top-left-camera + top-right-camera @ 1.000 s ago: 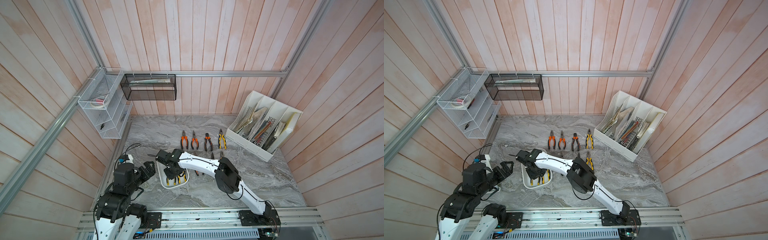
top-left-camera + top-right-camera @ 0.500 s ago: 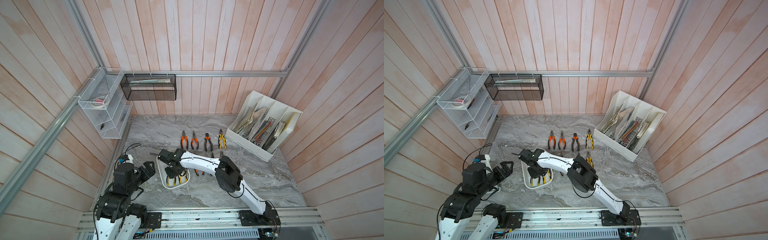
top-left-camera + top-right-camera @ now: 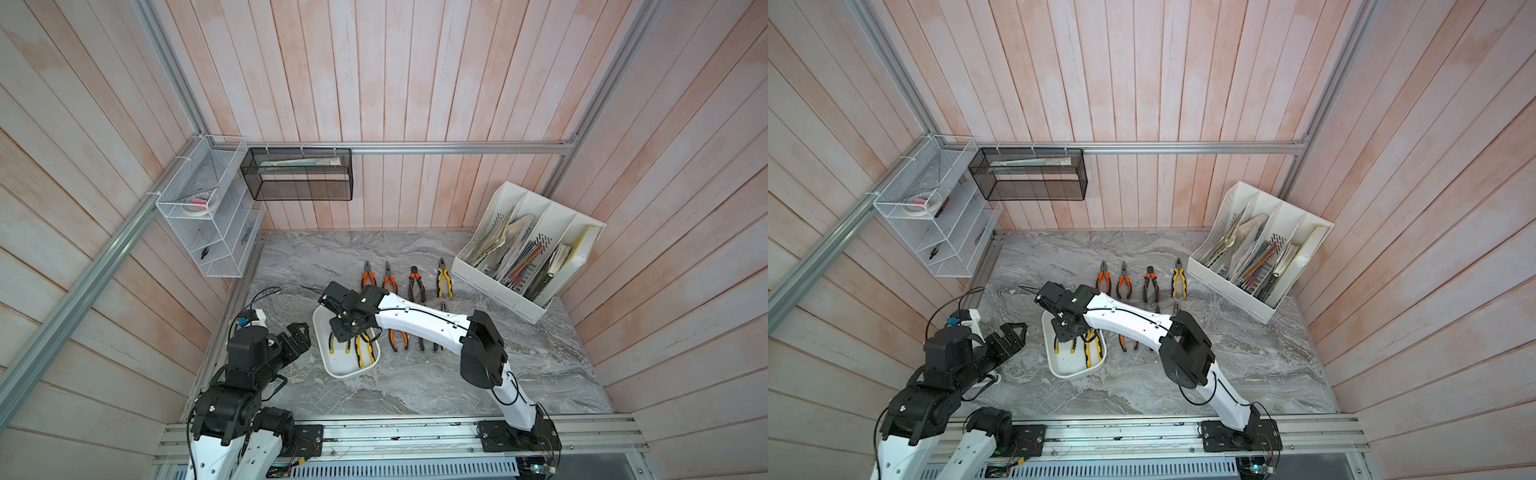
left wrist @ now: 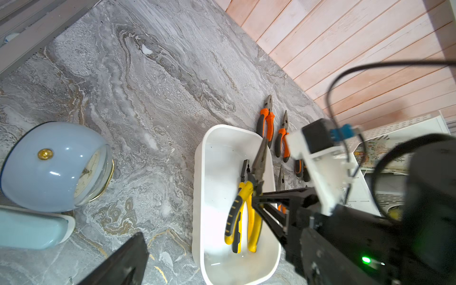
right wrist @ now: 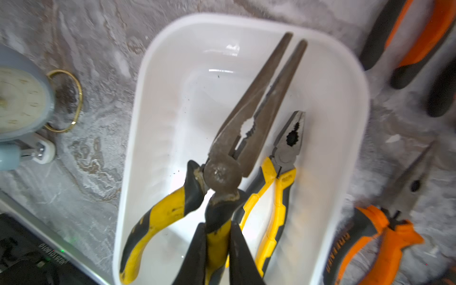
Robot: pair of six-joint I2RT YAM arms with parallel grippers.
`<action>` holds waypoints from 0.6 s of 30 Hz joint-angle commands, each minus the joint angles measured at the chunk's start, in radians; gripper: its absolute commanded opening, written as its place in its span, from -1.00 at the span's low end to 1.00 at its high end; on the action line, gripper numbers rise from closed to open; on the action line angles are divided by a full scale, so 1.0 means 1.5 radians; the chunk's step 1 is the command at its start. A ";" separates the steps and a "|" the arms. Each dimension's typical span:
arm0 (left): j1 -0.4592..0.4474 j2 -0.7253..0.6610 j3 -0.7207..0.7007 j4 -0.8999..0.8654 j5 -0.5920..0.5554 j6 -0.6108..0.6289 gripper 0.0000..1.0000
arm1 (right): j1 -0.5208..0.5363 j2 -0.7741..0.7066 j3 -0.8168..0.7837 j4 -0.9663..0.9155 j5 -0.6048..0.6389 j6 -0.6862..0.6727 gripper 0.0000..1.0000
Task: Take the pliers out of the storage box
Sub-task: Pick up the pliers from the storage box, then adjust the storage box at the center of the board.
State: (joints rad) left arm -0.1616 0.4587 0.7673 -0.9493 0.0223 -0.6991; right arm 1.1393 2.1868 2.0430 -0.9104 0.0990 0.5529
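The storage box (image 3: 332,370) (image 5: 128,172) is a shallow white tub at the front left of the marble table. One pair of yellow-and-black pliers lies in it. My right gripper (image 5: 217,229) (image 3: 347,332) rises above the box and is shut on one handle of the long-nose pliers (image 5: 256,106), whose dark jaws point at the far rim. Below them lies the shorter pair (image 5: 278,192). My left gripper (image 3: 297,336) (image 3: 1013,332) hangs open just left of the box, holding nothing.
Several pliers lie in a row on the table behind the box (image 3: 389,278), more beside it under the right arm (image 3: 397,338). A white file organizer (image 3: 528,253) stands at the back right. Mesh baskets (image 3: 297,174) hang on the walls. A blue alarm clock (image 4: 54,165) stands left of the box.
The right gripper has closed on the long-nose pliers' handle inside the box. The left arm has not moved.
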 commanded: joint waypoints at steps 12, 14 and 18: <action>0.004 -0.003 -0.009 0.016 0.006 0.012 1.00 | -0.142 -0.223 -0.336 0.101 0.121 -0.109 -1.00; 0.004 -0.002 -0.009 0.015 0.006 0.012 1.00 | -0.151 -0.233 -0.367 0.106 0.140 -0.125 -1.00; 0.004 0.000 -0.009 0.015 0.004 0.011 1.00 | -0.152 -0.229 -0.393 0.114 0.125 -0.132 -1.00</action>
State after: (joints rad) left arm -0.1596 0.4591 0.7673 -0.9493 0.0227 -0.6991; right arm 0.8978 1.8736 1.4586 -0.7872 0.2718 0.3908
